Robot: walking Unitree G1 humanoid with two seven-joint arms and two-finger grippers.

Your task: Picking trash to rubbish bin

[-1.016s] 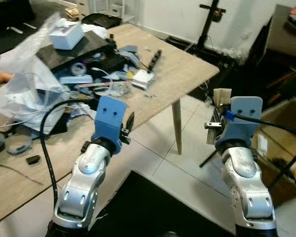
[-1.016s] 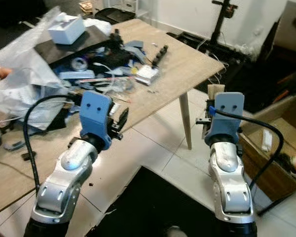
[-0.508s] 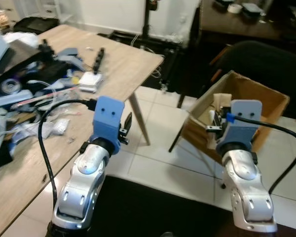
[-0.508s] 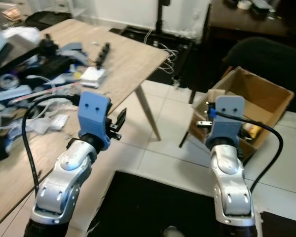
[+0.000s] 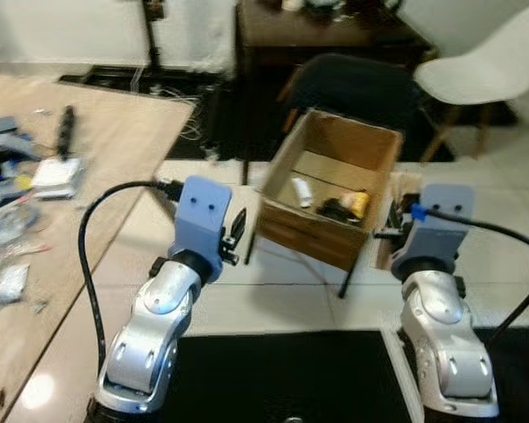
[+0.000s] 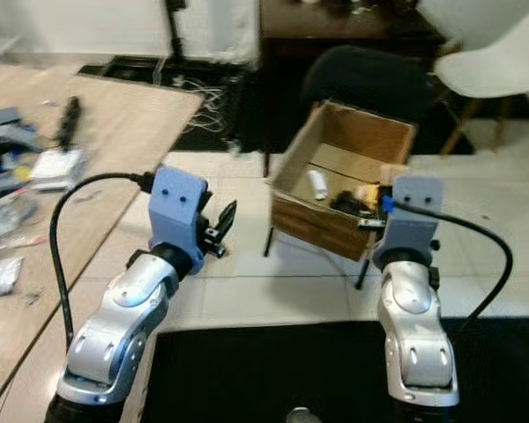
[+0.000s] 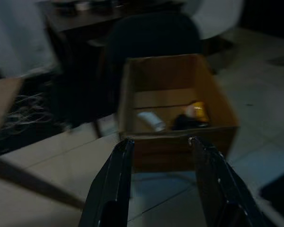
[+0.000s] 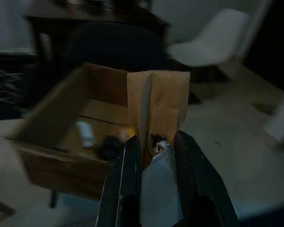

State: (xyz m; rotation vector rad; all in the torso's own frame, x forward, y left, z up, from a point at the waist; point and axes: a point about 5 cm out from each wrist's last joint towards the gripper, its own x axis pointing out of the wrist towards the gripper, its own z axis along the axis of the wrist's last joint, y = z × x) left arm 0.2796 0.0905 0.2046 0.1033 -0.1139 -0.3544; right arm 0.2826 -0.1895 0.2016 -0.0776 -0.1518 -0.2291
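Observation:
An open cardboard box (image 5: 310,231) stands on the seat of a dark chair straight ahead, between my two arms. A white tube (image 5: 301,189), a dark lump and a yellow item (image 5: 357,204) lie inside it. My right gripper (image 8: 156,142) is shut on a piece of brown paper trash (image 8: 158,101) with white paper tucked in it, held upright just right of the box's near corner. My left gripper (image 7: 160,142) is open with nothing between its fingers, raised in front of the box's left side, a short way off it.
A wooden table (image 5: 97,159) cluttered with small parts runs along the left. The dark chair's back and a dark desk (image 5: 326,26) stand behind the box, and a white chair (image 5: 476,70) is at the back right. A black mat (image 5: 282,379) lies at my feet.
The camera has swung right: the table slid off to the left and the box came to the centre. Both arms kept their pose, and the right still holds the paper.

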